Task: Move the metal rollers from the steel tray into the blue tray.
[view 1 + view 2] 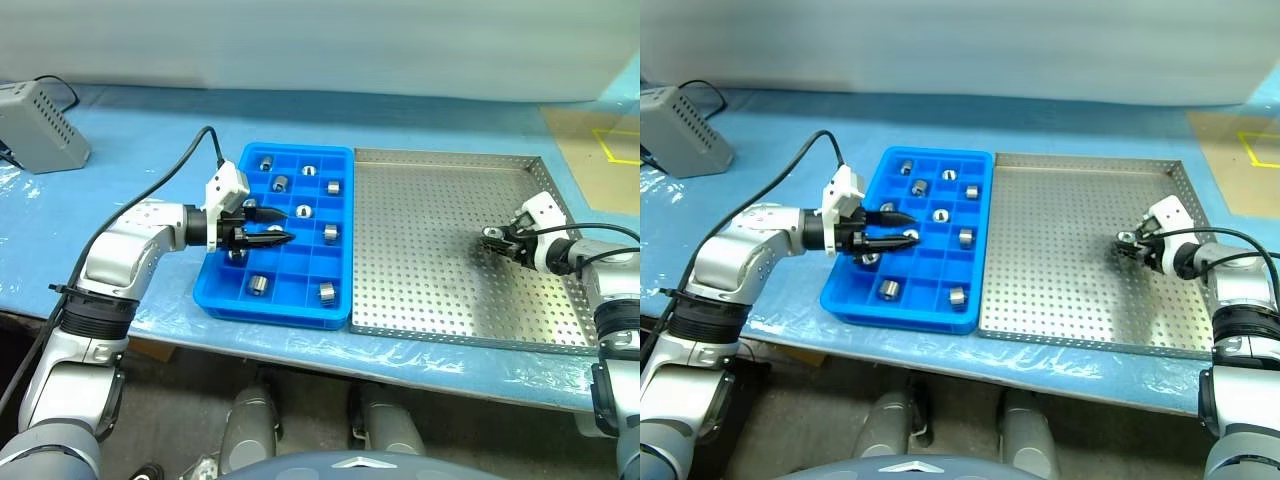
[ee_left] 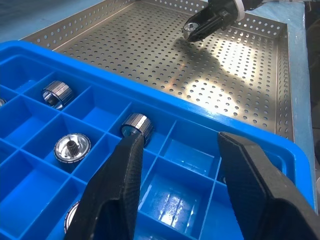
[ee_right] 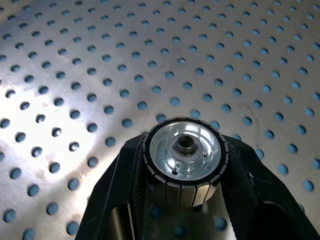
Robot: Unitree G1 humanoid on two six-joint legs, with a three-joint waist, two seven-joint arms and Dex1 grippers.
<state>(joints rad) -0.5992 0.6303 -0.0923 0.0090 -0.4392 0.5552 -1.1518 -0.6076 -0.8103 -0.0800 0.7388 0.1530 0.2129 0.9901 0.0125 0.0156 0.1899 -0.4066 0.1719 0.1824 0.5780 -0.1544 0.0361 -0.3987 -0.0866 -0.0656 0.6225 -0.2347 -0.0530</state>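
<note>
Silver-grey jointed arms, white wrist housings, black two-finger left gripper (tapered tips), black cables trailing

Count of parts and trays

Twelve metal rollers: eleven in the blue tray, one over the steel tray. Two trays.

Left tool overlaps blue tray compartments; roller beneath it partly hidden. Grey box at the bench's far-left corner cut by the head view's edge. Right tool small in the head views, roller in its fingers hard to make out there. In the right wrist view that roller has its lower side cut by fingers. Steel tray far corner cropped in left wrist view.
</note>
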